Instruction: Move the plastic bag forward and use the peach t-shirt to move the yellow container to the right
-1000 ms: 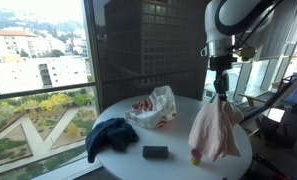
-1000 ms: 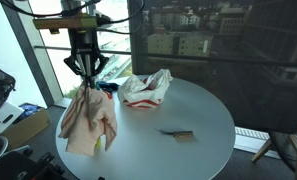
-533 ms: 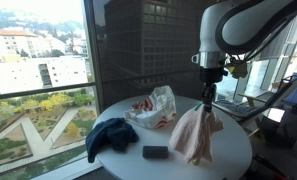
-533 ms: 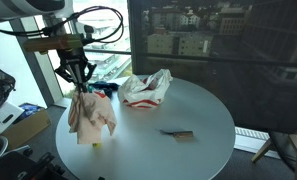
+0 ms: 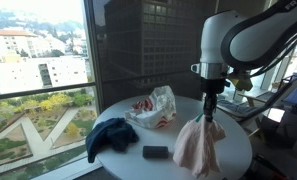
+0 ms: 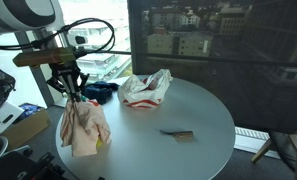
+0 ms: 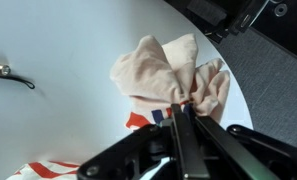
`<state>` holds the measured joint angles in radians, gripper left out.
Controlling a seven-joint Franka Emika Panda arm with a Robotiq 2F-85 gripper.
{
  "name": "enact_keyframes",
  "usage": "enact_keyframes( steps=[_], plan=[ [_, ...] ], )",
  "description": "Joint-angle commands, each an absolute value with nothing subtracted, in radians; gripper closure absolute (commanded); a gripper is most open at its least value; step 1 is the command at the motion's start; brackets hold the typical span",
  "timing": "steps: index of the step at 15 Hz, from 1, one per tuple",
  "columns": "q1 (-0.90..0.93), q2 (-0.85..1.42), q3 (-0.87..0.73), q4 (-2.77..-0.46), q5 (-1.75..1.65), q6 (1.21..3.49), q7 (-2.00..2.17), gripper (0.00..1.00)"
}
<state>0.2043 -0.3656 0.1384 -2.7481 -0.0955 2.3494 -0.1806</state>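
My gripper (image 5: 207, 110) is shut on the peach t-shirt (image 5: 198, 145) and holds it by a bunched top, so it hangs down onto the round white table (image 5: 163, 140) near the edge. The shirt also shows in an exterior view (image 6: 83, 128) and in the wrist view (image 7: 173, 72), pinched between the jaws (image 7: 180, 106). A small bit of the yellow container (image 6: 100, 144) peeks out at the shirt's lower edge. The white and red plastic bag (image 5: 153, 107) lies crumpled toward the window side, also seen in an exterior view (image 6: 146, 87).
A dark blue cloth (image 5: 110, 135) lies at the table's edge near the window. A small dark flat object (image 5: 155, 152) lies on the table, also seen in an exterior view (image 6: 176, 133). Glass walls surround the table. Boxes and clutter (image 6: 18, 118) stand on the floor beside it.
The gripper has carried the peach t-shirt sideways along the table's edge and a little lower. The bag, blue cloth and dark object have not moved.
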Motion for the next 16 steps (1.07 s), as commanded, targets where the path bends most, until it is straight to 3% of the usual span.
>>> enact_keyframes(
  steps=[1,3,11,16],
  plan=[
    [0.211,-0.353,0.152,-2.750,-0.106,2.396,-0.168,0.68],
    [0.209,-0.341,0.153,-2.750,-0.110,2.411,-0.165,0.64],
    [0.208,-0.293,0.139,-2.750,-0.064,2.413,-0.150,0.04],
    [0.210,-0.212,0.143,-2.752,-0.029,2.502,-0.138,0.00]
  ],
)
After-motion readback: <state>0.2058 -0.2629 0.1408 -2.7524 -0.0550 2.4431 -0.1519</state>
